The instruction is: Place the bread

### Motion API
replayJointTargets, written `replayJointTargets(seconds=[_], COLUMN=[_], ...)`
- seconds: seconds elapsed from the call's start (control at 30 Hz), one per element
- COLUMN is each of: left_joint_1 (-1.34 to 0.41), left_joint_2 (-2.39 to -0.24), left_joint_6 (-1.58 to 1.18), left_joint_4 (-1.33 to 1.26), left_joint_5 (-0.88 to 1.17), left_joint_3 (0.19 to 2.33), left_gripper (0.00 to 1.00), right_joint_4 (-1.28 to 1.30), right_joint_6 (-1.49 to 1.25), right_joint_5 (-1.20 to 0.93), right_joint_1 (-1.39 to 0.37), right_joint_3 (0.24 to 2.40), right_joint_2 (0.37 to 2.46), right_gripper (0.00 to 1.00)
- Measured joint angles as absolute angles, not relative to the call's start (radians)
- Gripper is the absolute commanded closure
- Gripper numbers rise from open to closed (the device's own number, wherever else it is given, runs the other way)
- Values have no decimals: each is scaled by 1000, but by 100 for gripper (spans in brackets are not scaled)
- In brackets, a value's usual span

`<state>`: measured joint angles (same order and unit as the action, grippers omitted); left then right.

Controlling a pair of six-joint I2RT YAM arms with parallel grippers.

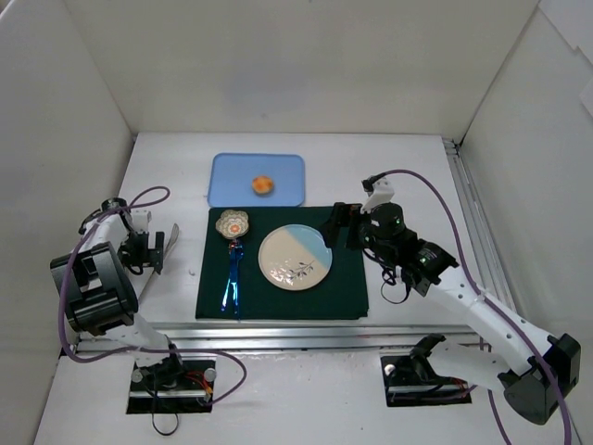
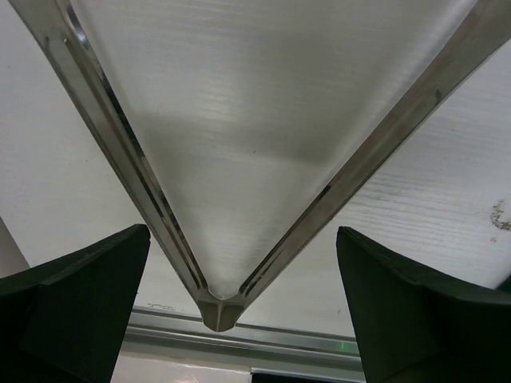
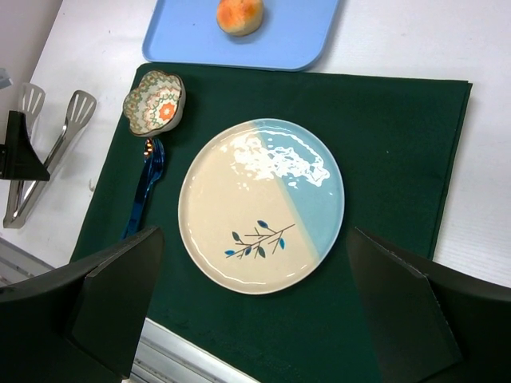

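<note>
Bread (image 1: 263,185) lies on the tray (image 1: 283,167) beyond the plate (image 1: 295,257). Left of the plate, your left gripper (image 1: 150,250) straddles the tongs (image 2: 239,199), jaws spread: close squarely across both arms. The right gripper (image 3: 252,247) hangs released above the plate.

Even, diffuse white light is cast from above, and only faint, soft shadows are seen in the top view. Glare is thrown across the plate (image 3: 239,199), while the bread (image 3: 239,14) is rendered sharp. The tongs (image 2: 219,307), close to the lens, are blurred
</note>
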<state>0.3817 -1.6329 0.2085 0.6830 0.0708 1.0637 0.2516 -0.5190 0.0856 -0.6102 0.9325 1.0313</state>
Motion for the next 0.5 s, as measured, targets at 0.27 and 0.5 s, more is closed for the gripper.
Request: replayJointTargets(seconds=[0.27, 0.5], left_joint_1=[382, 382], left_joint_2=[-1699, -1730], left_joint_6=[208, 207], left_joint_4=[675, 669], left_joint_5=[72, 84], left_joint_3=[1073, 1082], left_gripper=[1, 1], right_joint_4=[254, 254], right_joint_6=[-519, -519], right_joint_5=[86, 94], right_joint_1=[-610, -610], right_joint_3=[933, 933], right_joint_2=[1031, 1048], right_gripper=[3, 3])
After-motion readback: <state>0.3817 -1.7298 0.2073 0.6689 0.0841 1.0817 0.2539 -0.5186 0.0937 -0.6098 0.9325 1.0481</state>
